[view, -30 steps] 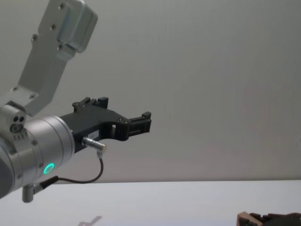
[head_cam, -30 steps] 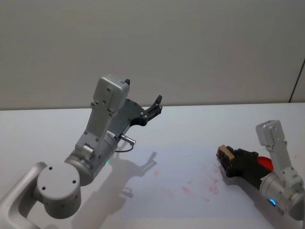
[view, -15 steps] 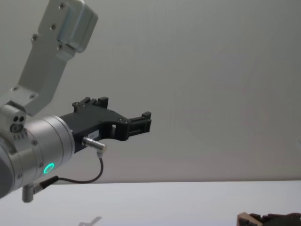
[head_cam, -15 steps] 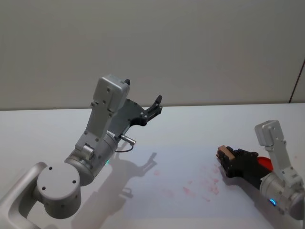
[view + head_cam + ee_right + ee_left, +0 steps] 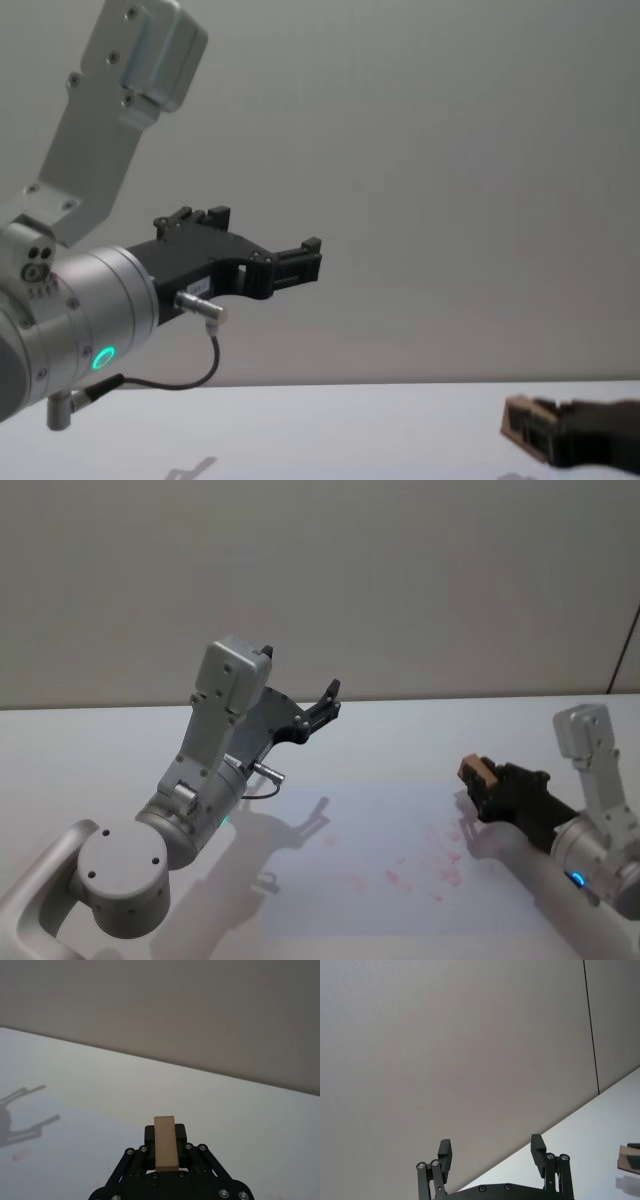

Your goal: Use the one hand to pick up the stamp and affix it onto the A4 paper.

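The stamp (image 5: 478, 772), a small tan wooden block, sits clamped between the fingers of my right gripper (image 5: 481, 780), the black hand at the right. It hangs a little above the table, over the right edge of the A4 paper (image 5: 380, 815), a faint white sheet with red stamp marks (image 5: 425, 865). From the right wrist the stamp (image 5: 165, 1142) stands out beyond the shut right gripper (image 5: 165, 1152). The chest view has the stamp (image 5: 521, 427) and right gripper (image 5: 535, 432) low at the right. My left gripper (image 5: 326, 702) is raised at the left, open and holding nothing.
The white table (image 5: 90, 770) runs back to a plain grey wall (image 5: 400, 580). My left arm's silver body (image 5: 200, 790) stands tall over the table's left half and casts a shadow on the sheet. In the left wrist view, the open left gripper (image 5: 491, 1152) faces the wall.
My right gripper has lifted with the stamp, rising and moving slightly farther from me. A red object seen behind it earlier is now covered. The left arm has not moved.
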